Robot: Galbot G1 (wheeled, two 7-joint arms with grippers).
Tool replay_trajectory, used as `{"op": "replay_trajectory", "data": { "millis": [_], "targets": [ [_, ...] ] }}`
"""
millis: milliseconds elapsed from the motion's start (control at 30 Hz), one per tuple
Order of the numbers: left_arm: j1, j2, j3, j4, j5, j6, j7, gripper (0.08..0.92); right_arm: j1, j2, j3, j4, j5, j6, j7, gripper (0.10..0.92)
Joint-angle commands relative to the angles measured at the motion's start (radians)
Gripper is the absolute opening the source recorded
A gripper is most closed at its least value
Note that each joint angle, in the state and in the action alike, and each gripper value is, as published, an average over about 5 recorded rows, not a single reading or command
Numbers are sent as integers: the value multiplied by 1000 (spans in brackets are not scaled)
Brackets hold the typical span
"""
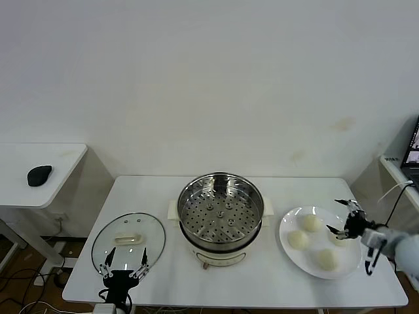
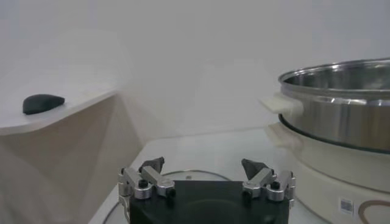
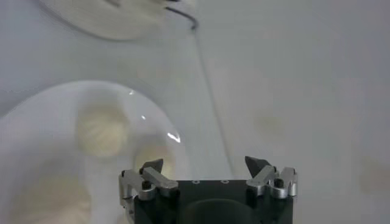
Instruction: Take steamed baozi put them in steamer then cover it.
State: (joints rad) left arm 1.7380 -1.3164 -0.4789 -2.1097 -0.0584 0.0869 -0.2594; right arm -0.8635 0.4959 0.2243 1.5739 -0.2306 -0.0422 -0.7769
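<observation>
Several cream-white baozi lie on a white plate at the table's right: one at the back, one to the left, one at the front. My right gripper hovers open over the plate's right edge, holding nothing; in its wrist view baozi show beyond the left finger. The shiny steamer stands empty at the centre. The glass cover lies flat at the left. My left gripper waits open at the cover's front edge.
A low side table with a black mouse stands off to the left. The table's front edge runs just before the cover and the plate. A cable trails from my right arm.
</observation>
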Motion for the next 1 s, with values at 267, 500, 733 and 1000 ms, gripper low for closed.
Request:
{"op": "replay_trajectory", "data": {
  "millis": [267, 500, 733, 1000],
  "targets": [
    [6, -9, -14, -9, 29, 9, -8, 823, 762, -45, -837, -344, 64, 11, -256, 823],
    [5, -10, -19, -7, 30, 9, -6, 823, 779, 23, -895, -399, 40, 16, -254, 823],
    [4, -9, -26, -2, 31, 8, -4, 823, 764, 80, -914, -432, 40, 3, -230, 823],
    [3, -3, -40, 2, 33, 6, -1, 823, 751, 172, -910, -502, 37, 2, -198, 823]
  ]
}}
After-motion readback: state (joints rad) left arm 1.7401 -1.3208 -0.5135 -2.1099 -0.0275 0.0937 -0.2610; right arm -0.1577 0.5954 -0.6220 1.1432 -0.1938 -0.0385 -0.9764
